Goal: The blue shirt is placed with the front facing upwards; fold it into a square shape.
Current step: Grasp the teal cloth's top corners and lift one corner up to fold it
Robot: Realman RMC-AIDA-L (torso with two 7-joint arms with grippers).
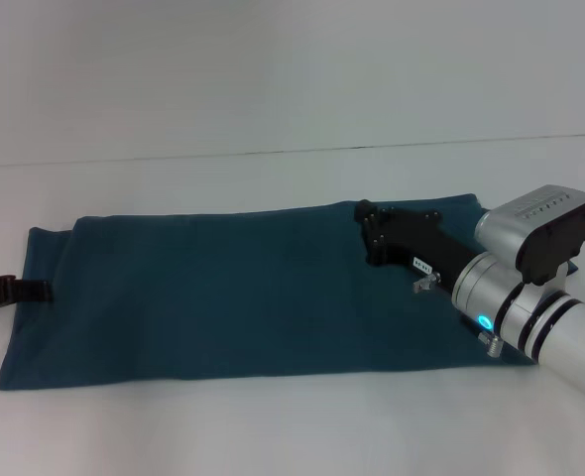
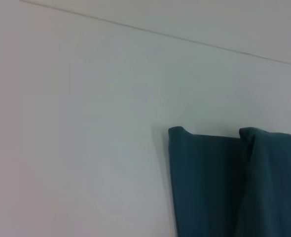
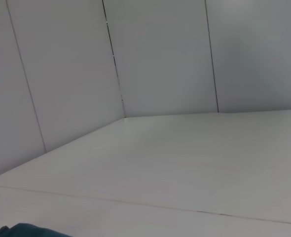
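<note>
1. Blue shirt (image 1: 223,297) lies flat on the white table (image 1: 292,426) as a long teal band running across the head view, both long edges already turned in; no print or neck showing.
2. At its left end one folded layer stops short of the one under it, leaving a stepped edge; the left wrist view shows the same two layers side by side.
3. Right gripper (image 1: 370,230) sits over the far right part of the cloth, near the far edge, arm reaching in from the right. It looks low on the fabric, but whether it touches, or whether its claw is spread or closed, cannot be told.
4. Left gripper (image 1: 10,291) is at the table's left edge, tip just beside the shirt's left end. Claw state cannot be told either.
5. Judgement: the step in hand is the crosswise fold, bringing one end over toward the other to shorten the band into a square.
6. To do it well: pinch all layers at the corners, not the top ply alone; lift only enough to clear; keep the edge square to the long sides.
7. Risk: uneven layers slipping apart when carried.
</note>
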